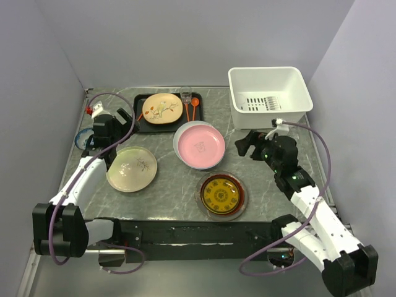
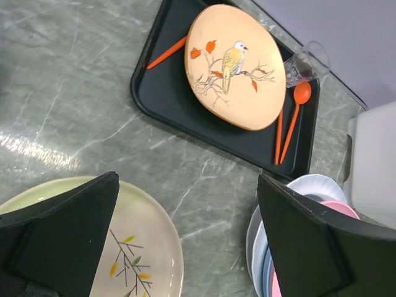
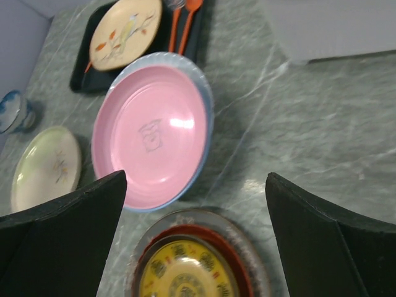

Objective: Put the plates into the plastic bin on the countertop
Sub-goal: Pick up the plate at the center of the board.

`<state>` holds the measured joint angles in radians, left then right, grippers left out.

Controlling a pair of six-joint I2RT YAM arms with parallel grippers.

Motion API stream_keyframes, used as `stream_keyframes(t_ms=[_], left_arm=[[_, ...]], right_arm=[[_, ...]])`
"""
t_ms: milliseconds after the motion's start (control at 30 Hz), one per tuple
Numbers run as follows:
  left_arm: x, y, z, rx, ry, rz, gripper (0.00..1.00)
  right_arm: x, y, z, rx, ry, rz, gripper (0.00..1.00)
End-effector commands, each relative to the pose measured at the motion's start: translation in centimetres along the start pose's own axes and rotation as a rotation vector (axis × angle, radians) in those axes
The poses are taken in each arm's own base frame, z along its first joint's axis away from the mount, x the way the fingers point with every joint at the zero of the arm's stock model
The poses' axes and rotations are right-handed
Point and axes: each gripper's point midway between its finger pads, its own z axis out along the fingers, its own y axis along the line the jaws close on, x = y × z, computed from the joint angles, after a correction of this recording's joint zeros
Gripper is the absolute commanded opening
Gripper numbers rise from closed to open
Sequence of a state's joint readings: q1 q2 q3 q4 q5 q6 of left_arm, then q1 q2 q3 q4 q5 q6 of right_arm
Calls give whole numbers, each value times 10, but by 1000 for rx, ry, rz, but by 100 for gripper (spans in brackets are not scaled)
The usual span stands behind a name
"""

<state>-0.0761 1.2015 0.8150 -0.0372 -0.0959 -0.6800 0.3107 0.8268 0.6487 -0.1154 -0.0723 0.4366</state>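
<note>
Landmark: pink plate (image 1: 199,146), topmost of a stack of pale plates, mid-countertop (image 1: 176,185).
Bystander: small blue-patterned bowl (image 1: 81,139), far left of the pink plate, by the wall.
Black tray (image 1: 140,124): behind-left of the pink plate; holds 1 bird-painted cream plate (image 1: 162,108), 3 orange utensils (image 1: 190,110) and 1 clear glass (image 1: 185,94).
Plastic bin (image 1: 297,83): behind-right of the pink plate, apart from it; white, deep, slotted floor in plain view.
Other plates: pale green floral plate (image 1: 132,168), front-left of the pink plate; gold-patterned dark red plate (image 1: 221,195), just in front, ringed by a translucent rim.
Left gripper (image 2: 187,182): left of the pink plate; jaws spread wide, grasping nothing.
Right gripper (image 3: 197,179): right of the pink plate; jaws spread wide, grasping nothing.
</note>
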Motion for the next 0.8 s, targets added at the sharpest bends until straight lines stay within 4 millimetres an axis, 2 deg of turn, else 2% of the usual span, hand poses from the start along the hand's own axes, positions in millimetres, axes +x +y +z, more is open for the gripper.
stream_keyframes(t_ms=[0, 100, 167, 300, 467, 767], left_arm=[[-17, -9, -14, -1, -29, -35, 99], [-18, -14, -22, 28, -21, -25, 99], [-19, -26, -30, 88, -11, -22, 99], [-21, -43, -41, 174, 10, -5, 99], [-18, -42, -48, 175, 29, 8, 99], [-8, -39, -57, 195, 45, 11, 99]], right_arm=[[-26, 48, -4, -135, -49, 38, 100], [-11, 74, -2, -236, 9, 75, 100], [6, 90, 0, -282, 66, 94, 100], [23, 122, 4, -346, 109, 89, 100], [49, 162, 14, -405, 197, 56, 100], [80, 212, 33, -465, 336, 48, 100]])
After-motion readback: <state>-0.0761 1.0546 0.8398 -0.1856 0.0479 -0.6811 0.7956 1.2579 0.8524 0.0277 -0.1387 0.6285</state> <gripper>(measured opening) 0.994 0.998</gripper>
